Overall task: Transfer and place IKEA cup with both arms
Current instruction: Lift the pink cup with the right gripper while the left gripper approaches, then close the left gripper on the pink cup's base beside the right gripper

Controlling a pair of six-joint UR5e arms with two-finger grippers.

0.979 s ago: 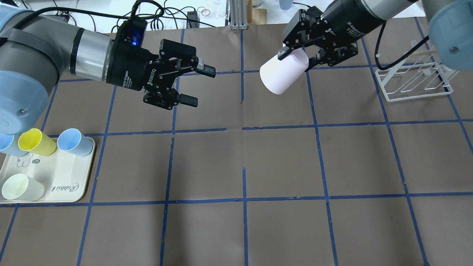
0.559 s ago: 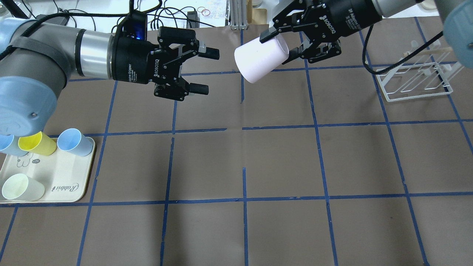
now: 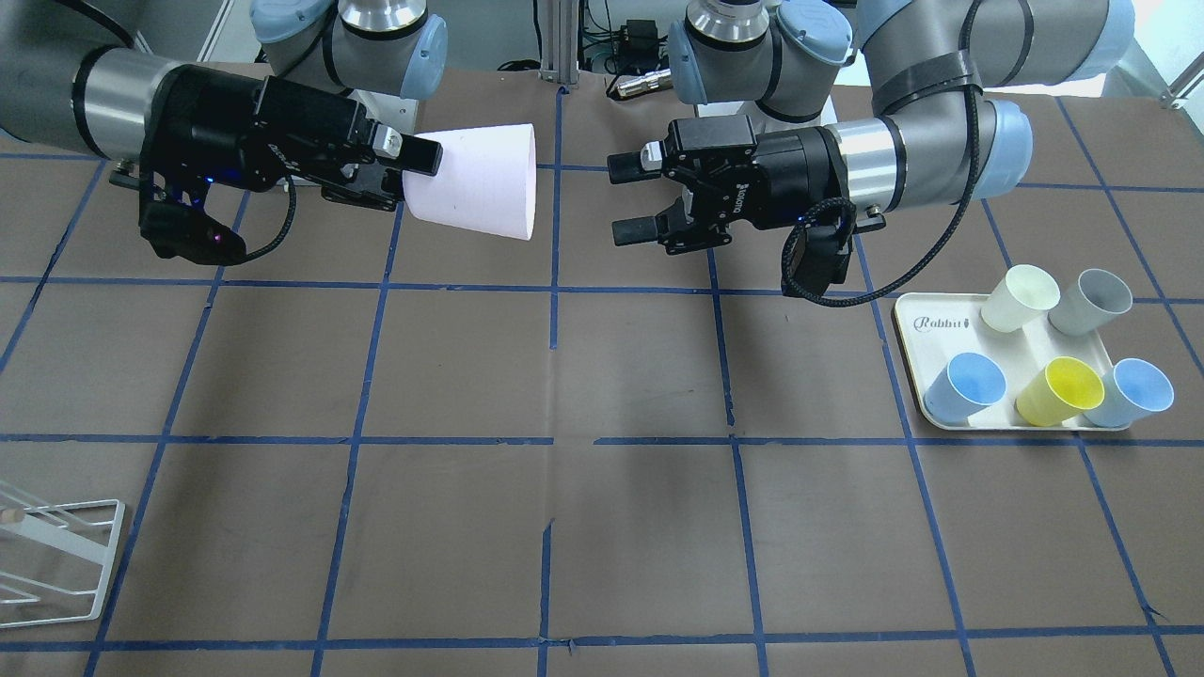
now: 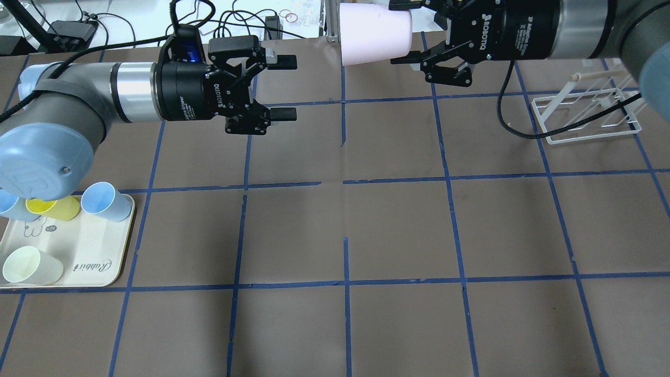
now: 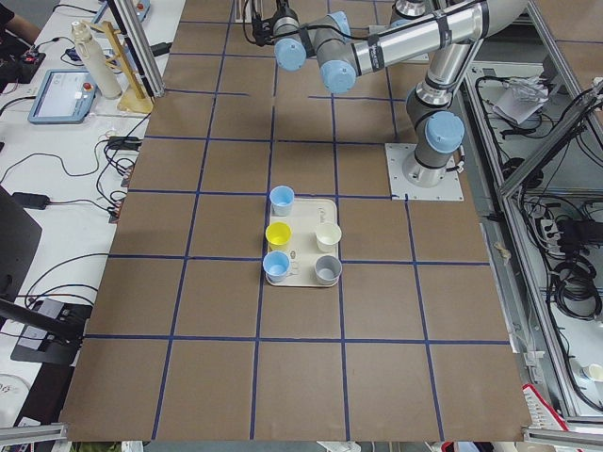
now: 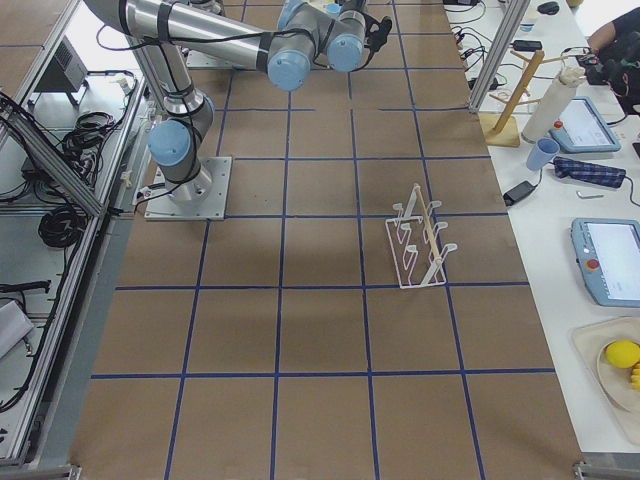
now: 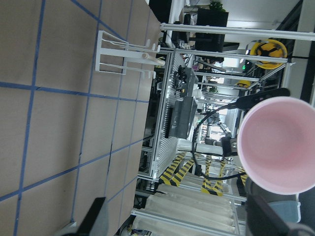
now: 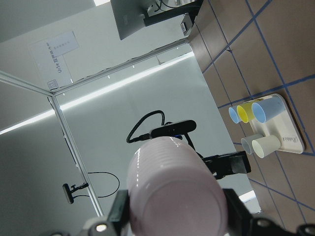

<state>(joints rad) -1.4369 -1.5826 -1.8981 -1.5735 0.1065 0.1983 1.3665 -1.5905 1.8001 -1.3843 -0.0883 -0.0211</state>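
Nearest, left side: cream rectangular plastic tray point(image 4: 78, 241) with spare coloured plastic tumblers point(image 3: 1059, 385), untouched. Further out, mid-air: left arm's black two-finger gripper point(image 4: 293, 88) has swung level, fingers wide apart, nothing in them, aimed at cup. Far edge: pale pink tapered plastic IKEA cup point(image 4: 374, 34) got lifted up and back in last second. It's sideways in air now, wide end facing left gripper, narrow end pinched in right arm's black gripper point(image 3: 414, 179). Clear gap between them. Looks like handover lineup; left needs to close in. White wire rack point(image 4: 586, 118) far right, idle.
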